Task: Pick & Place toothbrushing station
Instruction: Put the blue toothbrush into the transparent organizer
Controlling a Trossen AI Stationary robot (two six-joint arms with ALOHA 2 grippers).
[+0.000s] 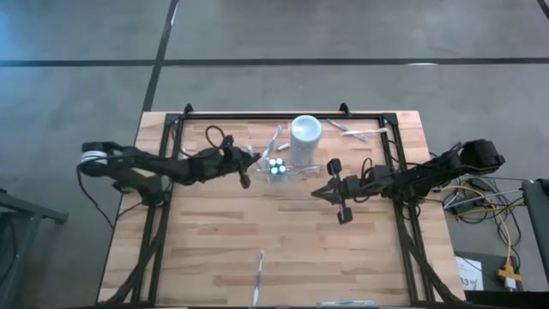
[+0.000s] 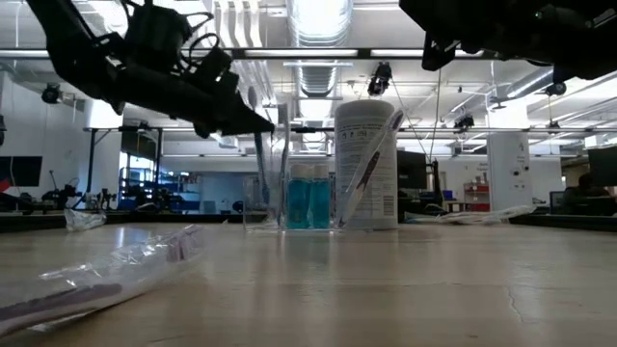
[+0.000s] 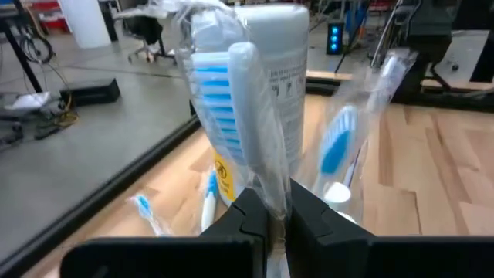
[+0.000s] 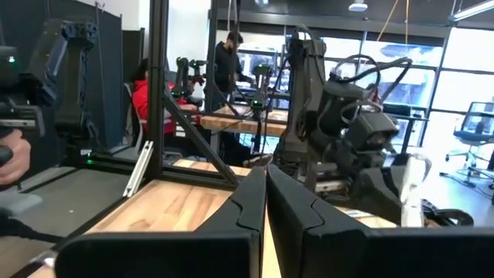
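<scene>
A dark end effector (image 2: 253, 122) holds a wrapped toothbrush (image 2: 261, 164) above the clear holder (image 2: 289, 202), teal tubes (image 2: 308, 200) and white canister (image 2: 366, 164) just beyond, on the desk (image 2: 386, 289).

White canister (image 1: 305, 138) upright near back edge; clear holder (image 1: 276, 167) with teal tubes (image 2: 308, 208) just beside; wrapped toothbrush (image 3: 245, 116) upright, another (image 1: 259, 273) flat near front edge.

We see a counter (image 1: 292, 249) of pale wooden planks, smooth with a soft sheen. The toothbrush (image 3: 239, 108) looks like glossy white plastic with blue bristles, wrapped in crinkled clear film. The canister (image 1: 305, 139) is matt white — the holder (image 2: 299, 207) clear plastic. Both hands (image 3: 270, 220) (image 4: 265, 208) look like matt black plastic.
</scene>
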